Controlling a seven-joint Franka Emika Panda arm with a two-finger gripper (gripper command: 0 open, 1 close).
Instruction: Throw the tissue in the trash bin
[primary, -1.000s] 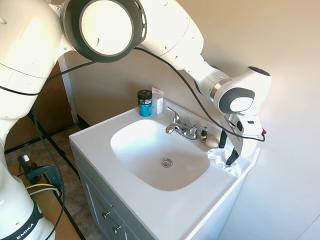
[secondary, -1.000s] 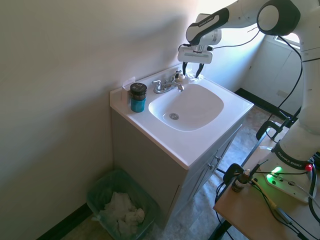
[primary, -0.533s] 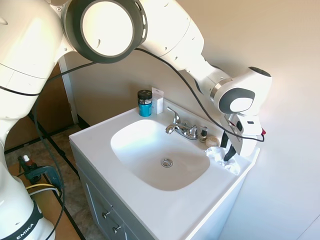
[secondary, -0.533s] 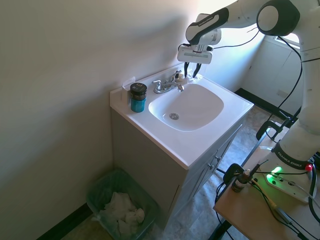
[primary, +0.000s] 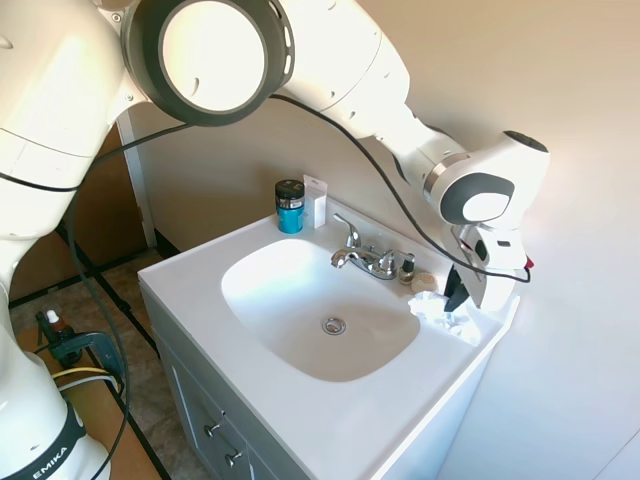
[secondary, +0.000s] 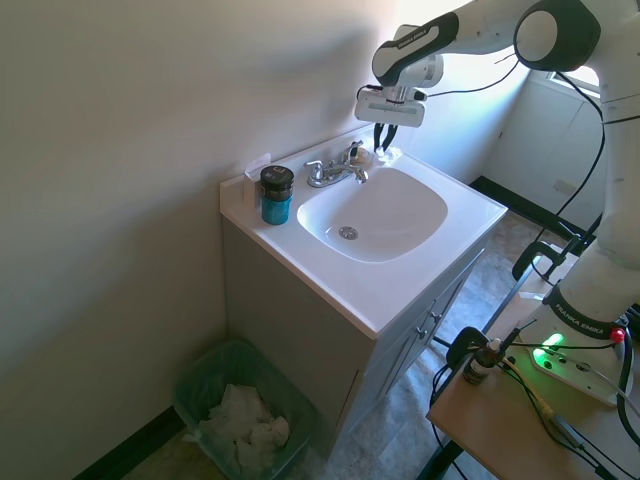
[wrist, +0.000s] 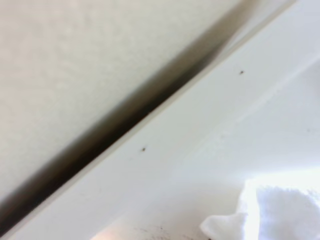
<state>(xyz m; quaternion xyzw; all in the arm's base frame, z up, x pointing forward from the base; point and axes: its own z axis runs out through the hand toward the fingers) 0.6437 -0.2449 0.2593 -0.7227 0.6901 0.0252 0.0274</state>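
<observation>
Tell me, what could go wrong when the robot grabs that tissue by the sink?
The tool looks nearly closed on the tissue, but a soft wad could slip out or tear. The small bottle and faucet stand close by, so a swing might knock them. The trash bin sits on the floor past the vanity, a long carry.

Small bathroom: white sink (secondary: 375, 215) set in grey cabinet (secondary: 330, 350) against beige wall (secondary: 130, 120). Chrome faucet (primary: 362, 257). Floor (secondary: 400, 430) grey stone-look. Bright daylight at far end.
</observation>
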